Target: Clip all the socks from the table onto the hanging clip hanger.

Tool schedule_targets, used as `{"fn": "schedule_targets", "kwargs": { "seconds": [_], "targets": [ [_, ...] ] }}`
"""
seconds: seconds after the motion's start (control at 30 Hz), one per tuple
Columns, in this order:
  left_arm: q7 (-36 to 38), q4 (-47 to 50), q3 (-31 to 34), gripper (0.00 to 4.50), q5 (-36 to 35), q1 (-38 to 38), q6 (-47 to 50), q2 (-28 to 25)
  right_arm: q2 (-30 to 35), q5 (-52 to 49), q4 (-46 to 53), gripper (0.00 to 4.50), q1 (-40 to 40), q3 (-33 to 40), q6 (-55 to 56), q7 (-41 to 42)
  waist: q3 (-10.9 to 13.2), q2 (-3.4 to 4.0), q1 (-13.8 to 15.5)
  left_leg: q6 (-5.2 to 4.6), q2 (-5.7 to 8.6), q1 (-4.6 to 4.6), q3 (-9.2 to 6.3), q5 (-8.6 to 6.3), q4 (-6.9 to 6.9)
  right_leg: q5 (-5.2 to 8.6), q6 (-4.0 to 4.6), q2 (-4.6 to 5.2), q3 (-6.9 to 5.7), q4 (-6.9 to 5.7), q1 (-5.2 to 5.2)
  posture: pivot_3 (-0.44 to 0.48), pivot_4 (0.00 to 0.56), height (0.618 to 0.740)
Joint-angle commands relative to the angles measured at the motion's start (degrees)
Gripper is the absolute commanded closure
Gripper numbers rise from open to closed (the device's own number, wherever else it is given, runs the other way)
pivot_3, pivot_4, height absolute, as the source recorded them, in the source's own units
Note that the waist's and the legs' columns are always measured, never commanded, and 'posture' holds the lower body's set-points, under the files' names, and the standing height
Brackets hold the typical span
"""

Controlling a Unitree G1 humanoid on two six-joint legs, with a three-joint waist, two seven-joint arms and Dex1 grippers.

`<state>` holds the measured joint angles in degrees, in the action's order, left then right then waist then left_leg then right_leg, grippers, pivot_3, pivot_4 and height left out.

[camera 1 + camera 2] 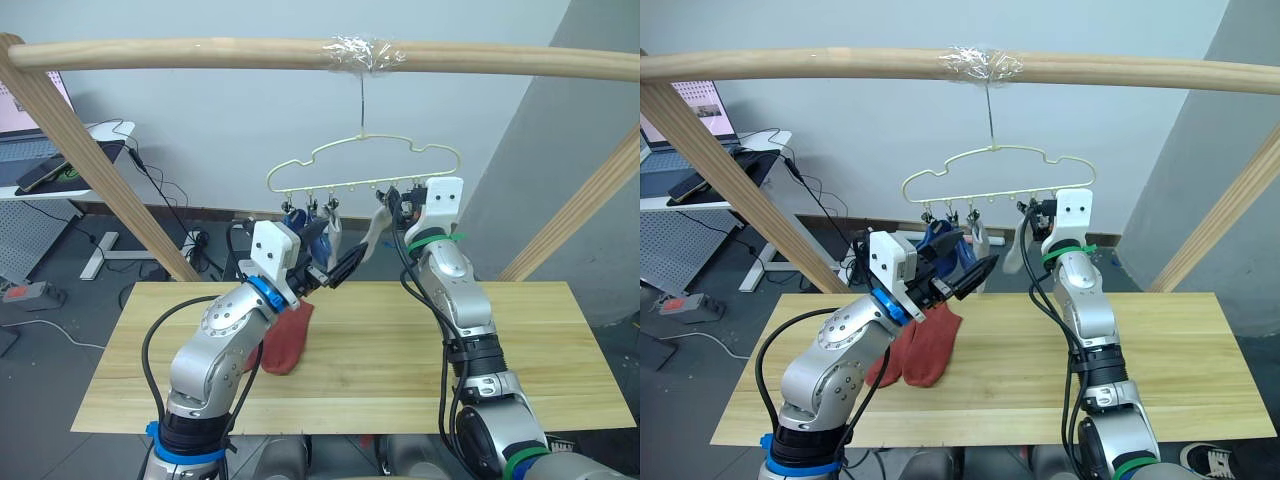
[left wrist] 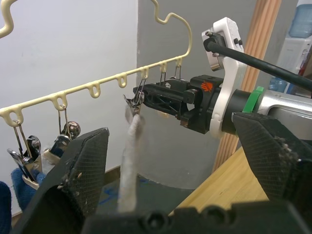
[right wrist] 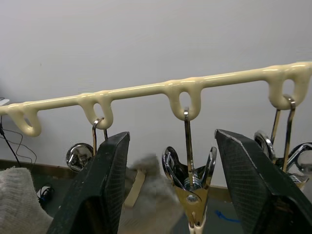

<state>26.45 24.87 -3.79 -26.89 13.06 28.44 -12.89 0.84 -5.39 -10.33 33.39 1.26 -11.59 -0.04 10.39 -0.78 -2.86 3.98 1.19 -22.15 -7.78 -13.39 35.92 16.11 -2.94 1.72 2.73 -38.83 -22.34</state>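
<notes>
The clip hanger [image 1: 365, 170] is being used as the landmark: it is hanging by its hook from the taped wooden pole [image 1: 300, 55], above the far edge of the table [image 1: 400, 375]. On its clips, blue socks [image 1: 943, 247] are being held under the hanger's left part, and light grey socks [image 1: 375, 232] are being held further toward its right, one [image 2: 129, 165] seen dangling from a clip in the left wrist view. Two rust-red socks [image 1: 920, 350] are lying on the table below and to the left of the hanger, so roughly four socks are judged clipped and two are left.

The right gripper [image 2: 146, 95] is being held up at the hanger's right part, level with the clip row; in the right wrist view its fingers [image 3: 100, 190] are being kept wide apart with an empty clip [image 3: 191, 187] between them, nothing being grasped. The left gripper [image 1: 335, 270] is being held just below the hanger's middle, above the red socks; its fingers [image 2: 80, 170] are also being kept spread in the left wrist view, with nothing gripped between them
</notes>
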Motion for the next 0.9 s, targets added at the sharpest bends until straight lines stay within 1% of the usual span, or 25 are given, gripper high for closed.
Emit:
{"fn": "schedule_targets", "kwargs": {
  "seconds": [0.03,0.1,0.23,0.27,0.3,0.33,0.47,0.57,0.73,0.9],
  "targets": [
    [-0.24,2.43,-0.15,0.0,-0.55,0.01,-0.69,0.25,-0.53,-0.63,1.11,1.77,1.8,0.82,1.1,0.16,0.0,0.0,0.0,0.0,0.0,0.0,0.0,0.0,0.0,0.0,0.0,0.0,0.0,0.0,0.0,0.017,0.125,0.74],
    [-0.25,2.45,-0.09,0.0,-0.66,-0.06,-0.67,0.13,-0.79,-1.22,0.96,2.2,1.82,1.1,0.95,0.27,0.0,0.0,0.0,0.0,0.0,0.01,0.0,0.0,0.0,0.0,0.0,0.0,0.0,-0.01,0.0,0.018,0.125,0.74],
    [-0.3,2.47,-0.06,0.0,-0.76,-0.06,-0.64,0.1,-1.68,-2.31,0.67,3.63,2.09,2.37,0.04,-0.2,0.0,0.0,0.01,0.0,0.0,0.01,0.0,0.0,0.0,0.0,0.0,0.0,0.0,-0.02,0.0,0.02,0.127,0.74],
    [-0.32,2.49,-0.07,0.0,-0.78,-0.09,-0.62,0.11,-1.77,-2.42,0.61,3.93,2.16,2.54,-0.11,-0.17,0.0,0.0,0.01,0.0,0.0,0.01,0.0,0.0,0.0,0.0,0.0,0.0,0.01,-0.02,0.0,0.02,0.127,0.74],
    [-0.37,2.56,-0.11,0.0,-0.78,-0.17,-0.62,0.14,-1.81,-2.55,0.64,4.16,2.19,2.73,-0.28,-0.15,0.0,0.0,0.01,0.0,0.0,0.01,0.01,0.0,0.0,0.0,0.0,0.0,0.01,-0.02,0.0,0.021,0.128,0.74],
    [-0.42,2.56,-0.12,0.0,-0.76,-0.25,-0.63,0.16,-1.81,-2.71,0.67,4.25,2.24,2.95,-0.46,-0.11,0.0,0.0,0.01,0.0,0.0,0.01,0.0,0.0,0.0,0.0,0.0,0.0,0.01,-0.02,0.0,0.021,0.128,0.74],
    [-2.17,1.75,1.01,0.0,-0.28,-1.3,-0.21,0.14,-0.17,-4.06,2.5,4.25,2.29,3.25,-3.55,1.94,0.0,0.0,0.0,0.0,0.0,0.02,0.0,0.0,0.0,0.0,0.0,0.0,0.01,-0.02,0.0,0.019,0.134,0.74],
    [-3.85,-1.3,2.29,0.0,2.14,-3.17,0.63,-1.99,2.88,-5.34,5.01,4.25,2.56,2.56,-10.3,5.65,0.0,0.0,0.02,-0.01,0.0,0.02,0.0,0.0,0.0,0.0,0.0,0.0,0.01,-0.02,0.0,0.011,0.139,0.74],
    [-5.04,-12.06,4.89,0.0,7.71,-6.71,-1.62,-6.7,8.03,-8.4,10.74,4.25,2.61,2.05,-22.85,10.52,0.0,0.0,-0.05,-0.02,-0.02,0.13,0.0,-0.01,-0.03,0.04,0.05,-0.02,0.01,-0.05,0.04,0.001,0.147,0.74],
    [-2.21,-22.94,4.33,0.0,11.88,-7.19,-6.82,-9.11,9.8,-11.01,16.01,4.25,2.27,2.27,-30.6,11.98,0.01,0.01,-0.01,-0.02,-0.01,0.11,-0.01,-0.01,-0.04,0.06,0.08,0.0,-0.01,-0.03,0.04,-0.013,0.151,0.74]
  ]
}}
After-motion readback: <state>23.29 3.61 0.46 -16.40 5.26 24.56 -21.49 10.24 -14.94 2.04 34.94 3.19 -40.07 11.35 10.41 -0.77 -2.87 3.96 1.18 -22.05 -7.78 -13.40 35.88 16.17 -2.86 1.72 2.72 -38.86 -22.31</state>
